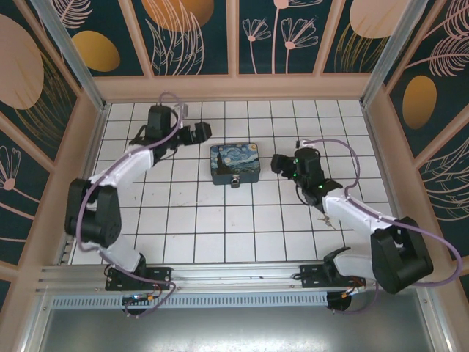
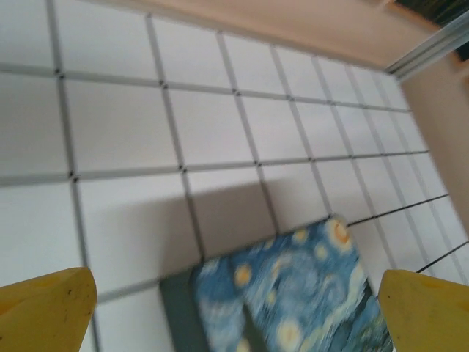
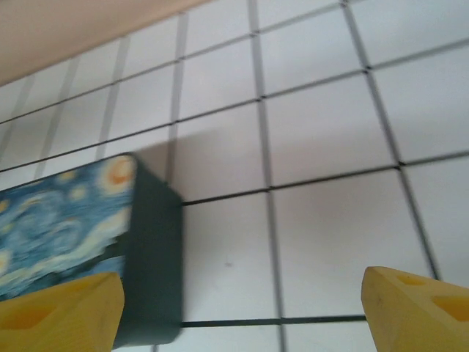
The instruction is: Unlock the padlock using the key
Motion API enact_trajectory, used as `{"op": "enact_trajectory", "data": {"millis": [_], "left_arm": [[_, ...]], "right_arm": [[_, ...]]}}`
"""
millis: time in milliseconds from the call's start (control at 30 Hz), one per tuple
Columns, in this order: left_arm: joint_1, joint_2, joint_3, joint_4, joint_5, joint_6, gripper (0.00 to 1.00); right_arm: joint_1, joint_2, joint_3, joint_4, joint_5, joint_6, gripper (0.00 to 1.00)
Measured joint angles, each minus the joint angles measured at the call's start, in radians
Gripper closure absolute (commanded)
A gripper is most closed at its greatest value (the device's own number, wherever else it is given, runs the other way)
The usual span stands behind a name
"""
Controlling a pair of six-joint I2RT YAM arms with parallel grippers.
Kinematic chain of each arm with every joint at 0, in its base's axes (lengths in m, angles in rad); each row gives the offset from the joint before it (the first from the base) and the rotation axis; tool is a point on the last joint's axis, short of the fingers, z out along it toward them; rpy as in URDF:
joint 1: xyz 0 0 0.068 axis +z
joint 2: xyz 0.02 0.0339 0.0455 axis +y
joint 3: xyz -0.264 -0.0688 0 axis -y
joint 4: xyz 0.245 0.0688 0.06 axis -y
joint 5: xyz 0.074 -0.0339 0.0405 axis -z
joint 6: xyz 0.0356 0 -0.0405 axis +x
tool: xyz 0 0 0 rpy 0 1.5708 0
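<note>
Item 1: left fingers (image 2: pixel 44 308), spread wide, empty, toward far edge of surface (image 1: pixel 220 227). Item 2: padlock (image 1: pixel 236 180), mid-surface, against near face of tin box (image 1: pixel 233 160); judged light, rigid, slippery, best pinched by its body. Item 3: right fingers (image 3: pixel 418 308), parted, empty, just right of tin box.

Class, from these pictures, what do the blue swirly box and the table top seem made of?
Box: likely printed tin, though stiff card is possible; smooth swirly blue lid, rounded corners, plain dark teal sides. Table top: smooth white board or tile, matt-looking; thin dark grid lines, no glare.
</note>
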Motion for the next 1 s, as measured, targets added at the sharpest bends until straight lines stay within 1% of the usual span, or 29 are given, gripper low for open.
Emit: {"op": "enact_trajectory", "data": {"millis": [67, 133, 200, 233, 267, 367, 433, 467, 533, 600, 633, 700, 733, 767, 800, 867, 933, 1000], "left_arm": [[-0.069, -0.061, -0.079, -0.023, -0.105, -0.011, 0.01], [-0.174, -0.093, -0.128, -0.042, -0.214, -0.019, 0.02], [-0.254, -0.115, -0.164, -0.042, -0.291, -0.025, 0.01], [-0.277, -0.128, -0.179, -0.043, -0.332, -0.028, 0.01], [-0.285, -0.137, -0.186, -0.045, -0.367, -0.028, 0.01], [-0.277, -0.166, -0.190, -0.035, -0.523, -0.018, 0.01], [-0.270, -0.183, -0.190, -0.019, -0.657, -0.029, 0.01], [-0.267, -0.188, -0.190, -0.013, -0.705, -0.035, 0.01], [-0.257, -0.190, -0.188, -0.010, -0.766, -0.045, 0.01], [-0.254, -0.186, -0.184, -0.012, -0.772, -0.061, 0.01], [-0.254, -0.179, -0.173, -0.023, -0.764, -0.074, 0.01], [-0.254, -0.152, -0.140, -0.034, -0.723, -0.093, 0.01], [-0.254, -0.134, -0.121, -0.035, -0.692, -0.101, 0.02], [-0.256, -0.121, -0.111, -0.035, -0.674, -0.106, 0.01], [-0.261, -0.113, -0.105, -0.036, -0.656, -0.109, 0.01], [-0.276, -0.109, -0.105, -0.050, -0.626, -0.114, 0.01], [-0.290, -0.109, -0.107, -0.062, -0.601, -0.115, 0.01], [-0.296, -0.114, -0.114, -0.066, -0.584, -0.114, 0.01]], "right_arm": [[-0.042, 0.000, 0.011, -0.070, 0.006, 0.056, 0.20], [-0.058, -0.018, 0.013, -0.166, 0.023, 0.111, 0.20], [-0.069, -0.054, 0.013, -0.270, 0.039, 0.165, 0.20], [-0.089, -0.080, 0.013, -0.325, 0.041, 0.194, 0.21], [-0.119, -0.111, 0.012, -0.373, 0.039, 0.222, 0.21], [-0.261, -0.219, -0.005, -0.484, 0.034, 0.304, 0.22], [-0.370, -0.290, -0.030, -0.542, 0.029, 0.355, 0.23], [-0.420, -0.309, -0.039, -0.563, 0.015, 0.370, 0.24], [-0.554, -0.336, -0.058, -0.599, -0.037, 0.396, 0.27], [-0.665, -0.338, -0.070, -0.622, -0.087, 0.420, 0.33], [-0.699, -0.334, -0.076, -0.630, -0.116, 0.433, 0.37], [-0.721, -0.312, -0.078, -0.645, -0.164, 0.458, 0.40], [-0.721, -0.298, -0.079, -0.649, -0.192, 0.470, 0.42], [-0.719, -0.290, -0.082, -0.651, -0.211, 0.478, 0.47], [-0.715, -0.290, -0.089, -0.656, -0.230, 0.492, 0.55], [-0.700, -0.307, -0.099, -0.674, -0.255, 0.509, 0.65], [-0.672, -0.332, -0.102, -0.687, -0.275, 0.515, 0.66], [-0.621, -0.338, -0.101, -0.690, -0.285, 0.513, 0.65]]}}
